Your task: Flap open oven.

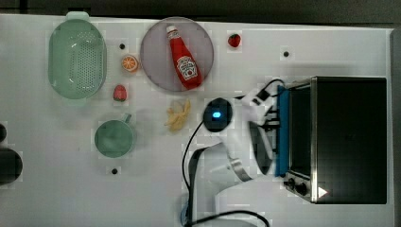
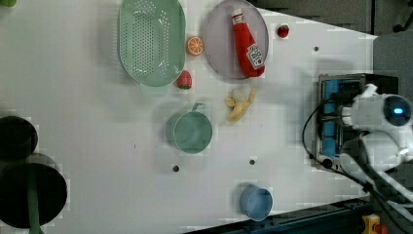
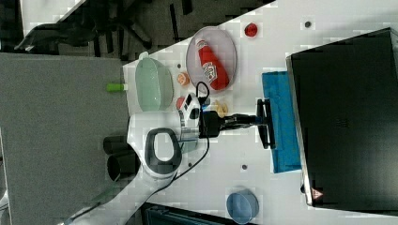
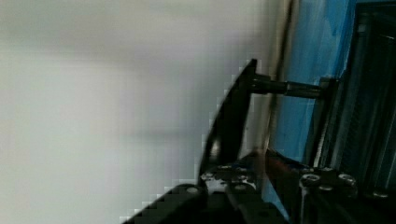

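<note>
The gripper (image 3: 261,123) clasps the black bar handle (image 3: 265,133) of the oven (image 3: 345,117), whose blue door (image 3: 281,122) hangs partly lowered.

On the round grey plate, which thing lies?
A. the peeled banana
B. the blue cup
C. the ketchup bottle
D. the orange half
C: in the top view the ketchup bottle lies across the plate, while the banana and the orange half lie on the table beside it; the left view shows the blue cup far from it.
</note>
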### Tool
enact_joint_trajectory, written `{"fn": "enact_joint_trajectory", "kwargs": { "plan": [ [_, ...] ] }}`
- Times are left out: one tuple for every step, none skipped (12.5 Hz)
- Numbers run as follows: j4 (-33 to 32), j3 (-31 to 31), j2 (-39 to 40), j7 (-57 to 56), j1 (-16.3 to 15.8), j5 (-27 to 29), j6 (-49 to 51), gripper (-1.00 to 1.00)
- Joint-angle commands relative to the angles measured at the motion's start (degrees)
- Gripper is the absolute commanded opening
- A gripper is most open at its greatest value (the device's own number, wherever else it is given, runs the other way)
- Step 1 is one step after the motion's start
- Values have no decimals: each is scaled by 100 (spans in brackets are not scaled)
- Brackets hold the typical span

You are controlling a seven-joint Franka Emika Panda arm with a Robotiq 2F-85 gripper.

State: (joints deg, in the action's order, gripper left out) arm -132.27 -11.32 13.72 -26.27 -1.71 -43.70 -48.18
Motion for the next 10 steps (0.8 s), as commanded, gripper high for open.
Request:
{"fn": "enact_joint_trajectory", "kwargs": {
  "plan": [
    [-94, 171, 479, 2029, -346, -697, 41, -65],
    [-88, 201, 635, 2593, -448, -1063, 92, -65],
    [-80, 207, 804, 3046, -554, -1380, 105, -65],
    [-61, 209, 999, 3375, -649, -1613, 103, -65],
    [-28, 209, 1199, 3621, -717, -1695, 91, -65],
    [45, 210, 1385, 3793, -766, -1694, 52, -65],
    [142, 208, 1537, 3867, -800, -1695, 34, -65],
    [224, 209, 1593, 3869, -835, -1692, 127, -65],
    [296, 212, 1572, 3875, -862, -1652, 112, -65],
    [389, 222, 1500, 3907, -877, -1522, 16, -65]
  ]
}}
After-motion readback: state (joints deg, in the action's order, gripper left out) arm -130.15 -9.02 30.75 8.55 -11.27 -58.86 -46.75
